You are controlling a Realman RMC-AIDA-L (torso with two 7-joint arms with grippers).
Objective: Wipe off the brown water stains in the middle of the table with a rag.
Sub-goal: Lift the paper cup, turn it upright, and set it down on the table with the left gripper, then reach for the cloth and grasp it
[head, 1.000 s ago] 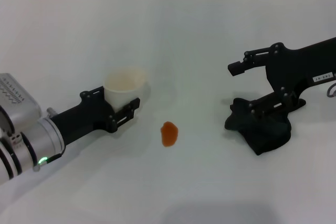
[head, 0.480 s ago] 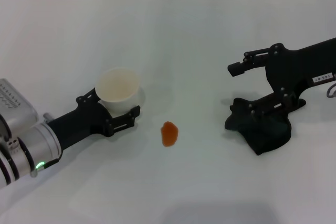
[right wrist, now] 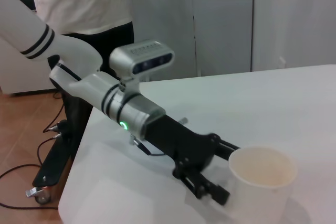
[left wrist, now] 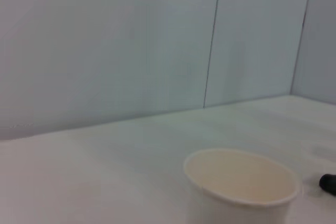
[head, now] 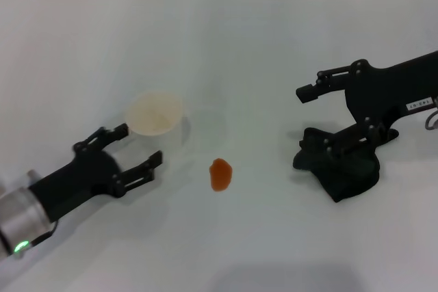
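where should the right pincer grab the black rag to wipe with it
Take the rag by its raised bunched folds at the top, coming from above. It lies as a soft irregular heap on the table, so a top pinch leaves cloth hanging below to drag over the brown stain to its left. The right pincer is open, one finger above the heap.

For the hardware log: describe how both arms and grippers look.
The left gripper is matte black with slim fingers, on a silver-white forearm bearing black bands and a green light. The right gripper is black, angular, with a small white label.
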